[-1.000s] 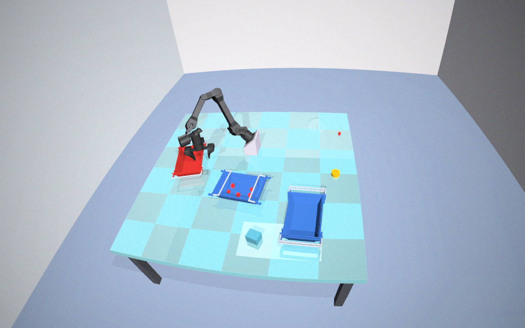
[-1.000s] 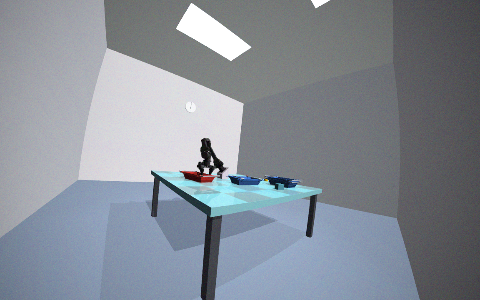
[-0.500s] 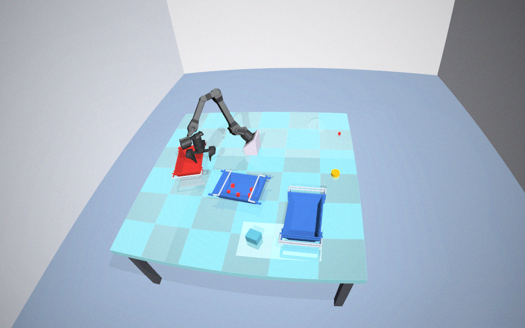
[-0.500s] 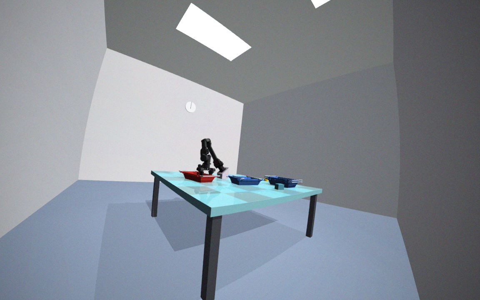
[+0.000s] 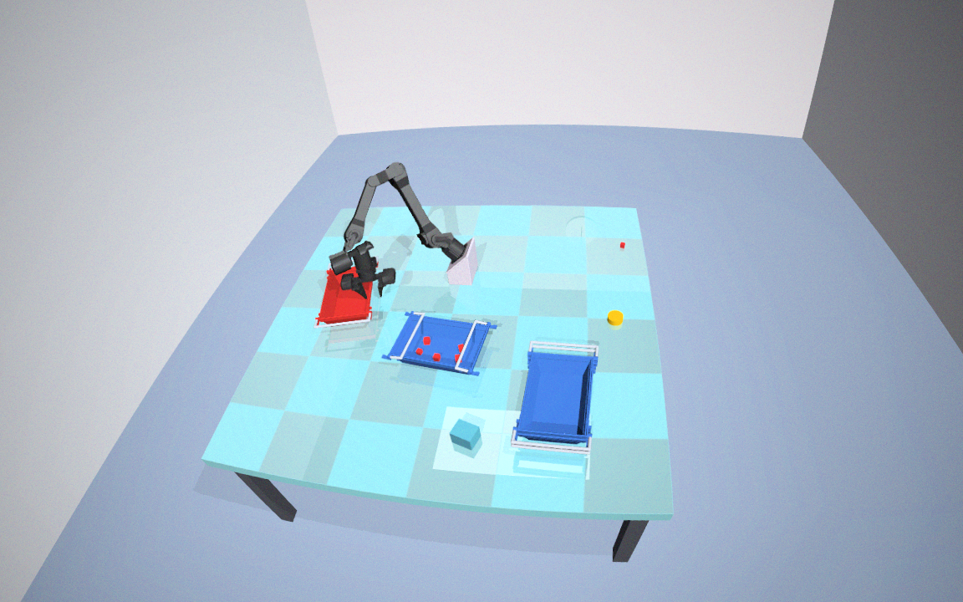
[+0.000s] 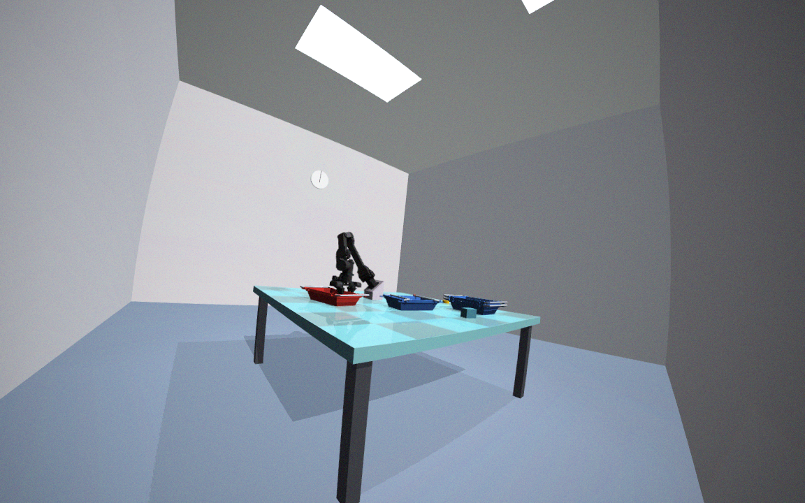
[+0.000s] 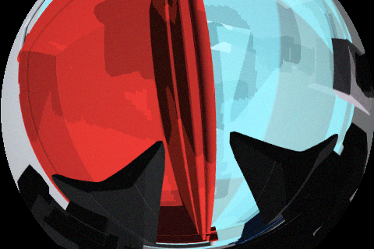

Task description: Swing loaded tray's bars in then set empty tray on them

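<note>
The loaded blue tray point(image 5: 445, 322) point(image 6: 411, 305) stands mid-table with several small red blocks point(image 5: 436, 357) inside. Its left wire bar point(image 5: 413, 336) and right wire bar point(image 5: 469, 344) both lie across its top. The empty red tray point(image 5: 331, 307) point(image 6: 331, 297) point(image 7: 117, 124) stands on the table at the left, with a white bar point(image 5: 343, 323) swung out over its near end. My gripper point(image 5: 372, 293) point(image 6: 347, 291) point(image 7: 197, 142) is partly open. Its fingers straddle the red tray's long right wall, one inside and one outside, with gaps to the wall in the wrist view.
A larger blue tray, apparently a stack point(image 5: 556, 396) point(image 6: 477, 307), with bars out at its ends, stands at the right. A teal cube point(image 5: 465, 434) point(image 6: 467, 312) lies near the front. A yellow disc point(image 5: 615, 318) and a small red cube point(image 5: 622, 245) lie at the right.
</note>
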Action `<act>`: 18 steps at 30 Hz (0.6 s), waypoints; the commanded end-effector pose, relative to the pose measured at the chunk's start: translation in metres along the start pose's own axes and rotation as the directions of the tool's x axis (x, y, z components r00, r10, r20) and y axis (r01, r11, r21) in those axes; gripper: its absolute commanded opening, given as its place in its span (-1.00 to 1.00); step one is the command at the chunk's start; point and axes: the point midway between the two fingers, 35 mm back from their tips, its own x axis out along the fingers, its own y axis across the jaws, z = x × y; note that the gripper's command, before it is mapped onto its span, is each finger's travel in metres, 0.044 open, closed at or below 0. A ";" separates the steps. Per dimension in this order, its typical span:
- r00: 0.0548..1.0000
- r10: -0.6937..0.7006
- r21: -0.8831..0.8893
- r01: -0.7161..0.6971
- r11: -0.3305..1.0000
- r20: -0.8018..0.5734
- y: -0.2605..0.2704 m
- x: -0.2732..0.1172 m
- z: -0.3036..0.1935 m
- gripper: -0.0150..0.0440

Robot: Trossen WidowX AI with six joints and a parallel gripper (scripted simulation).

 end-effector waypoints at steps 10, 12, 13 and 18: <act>1.000 -0.002 -0.005 0.002 1.000 -0.003 0.000 0.000 -0.001 -0.02; 1.000 -0.002 -0.005 0.002 1.000 -0.003 0.000 0.000 -0.001 -0.06; 1.000 -0.002 -0.005 0.002 1.000 -0.003 0.000 0.000 -0.001 -0.08; 1.000 -0.002 -0.005 0.002 1.000 -0.003 0.000 0.000 -0.001 -0.20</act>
